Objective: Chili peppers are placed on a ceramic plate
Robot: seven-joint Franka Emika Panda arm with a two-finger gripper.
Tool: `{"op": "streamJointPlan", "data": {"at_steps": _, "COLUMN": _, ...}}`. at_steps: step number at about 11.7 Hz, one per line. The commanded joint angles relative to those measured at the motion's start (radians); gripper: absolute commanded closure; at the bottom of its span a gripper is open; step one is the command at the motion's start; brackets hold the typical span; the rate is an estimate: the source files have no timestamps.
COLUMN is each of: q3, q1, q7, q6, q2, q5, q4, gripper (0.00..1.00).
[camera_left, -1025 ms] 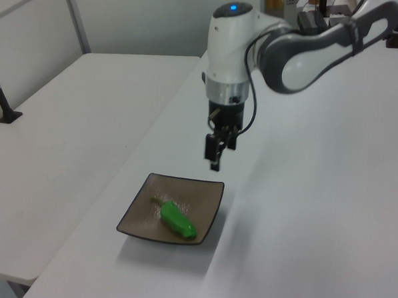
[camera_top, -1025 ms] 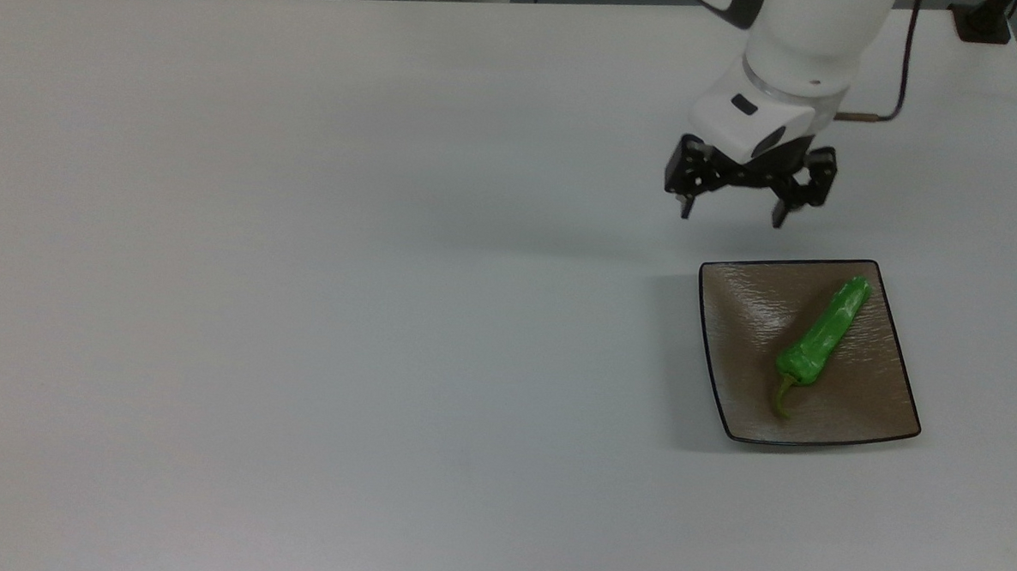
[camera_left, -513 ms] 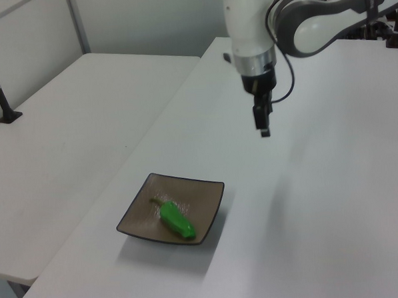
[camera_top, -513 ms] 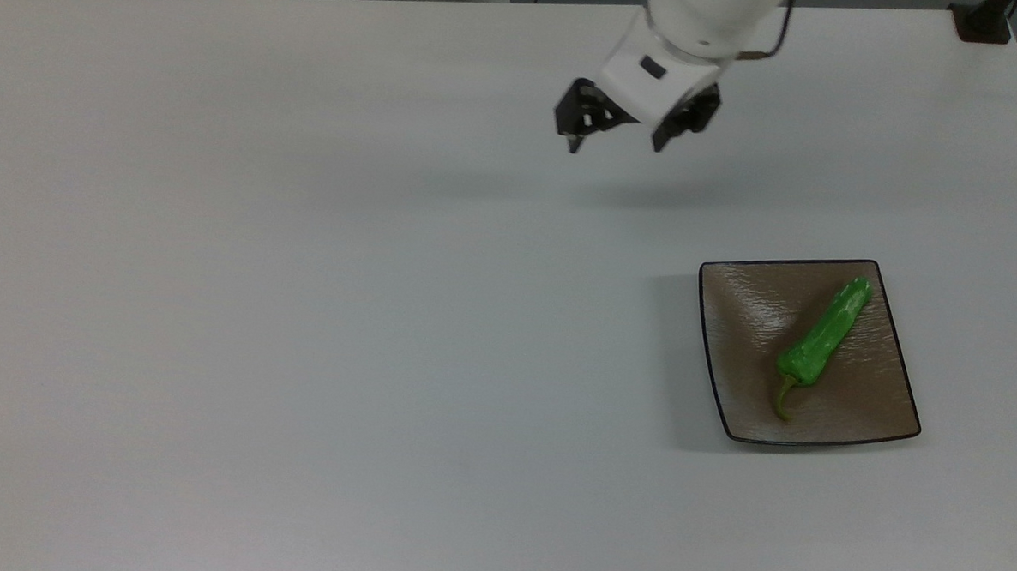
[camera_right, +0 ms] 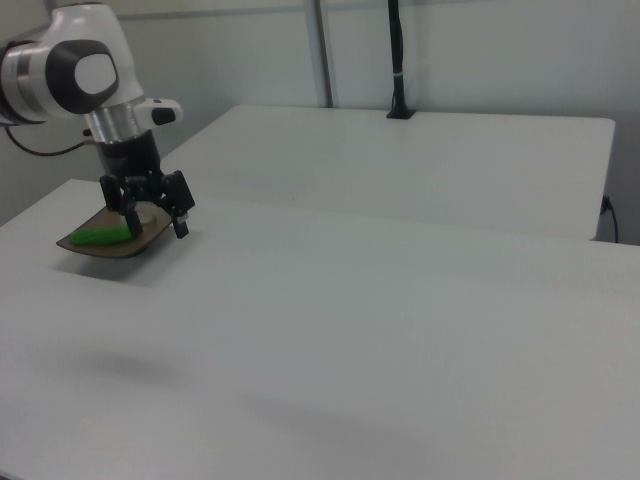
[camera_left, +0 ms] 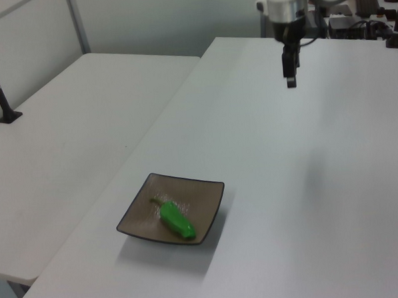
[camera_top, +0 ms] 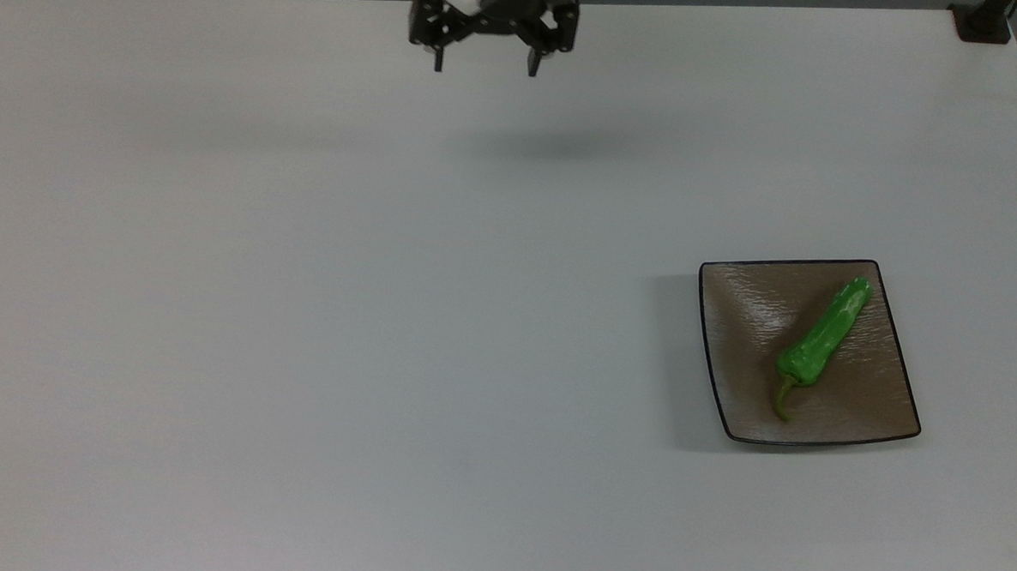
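- The robot's gripper (camera_top: 484, 61) hangs over the far edge of the white desk (camera_top: 301, 311). Its two fingers (camera_top: 438, 58) are spread wide and hold nothing.
- The green chili pepper (camera_top: 820, 339) is well apart from them, toward the top view's lower right. It lies flat inside the square ceramic plate (camera_top: 735, 304).
- The pepper's long side runs slanted, with its stem (camera_top: 782, 399) pointing to the plate's near edge.
- The job looks done, I think.
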Motion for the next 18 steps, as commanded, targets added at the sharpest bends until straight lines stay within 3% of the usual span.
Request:
{"op": "streamJointPlan", "data": {"at_steps": 1, "q3": -0.005, "q1": -0.063, "q7": -0.02, "q6": 0.051, "q2": -0.088, "q5": 0.071, "q4": -0.109, "gripper": 0.0}}
{"op": "streamJointPlan", "data": {"at_steps": 9, "q3": -0.046, "q1": -0.09, "q7": -0.041, "q6": 0.121, "q2": -0.125, "q5": 0.075, "q4": -0.155, "gripper": 0.0}}
{"op": "streamJointPlan", "data": {"at_steps": 14, "q3": -0.073, "q1": -0.085, "q7": -0.044, "q6": 0.141, "q2": -0.125, "q5": 0.147, "q4": -0.149, "gripper": 0.0}}
{"op": "streamJointPlan", "data": {"at_steps": 18, "q3": -0.074, "q1": -0.082, "q7": -0.034, "q6": 0.144, "q2": -0.125, "q5": 0.147, "q4": -0.146, "gripper": 0.0}}
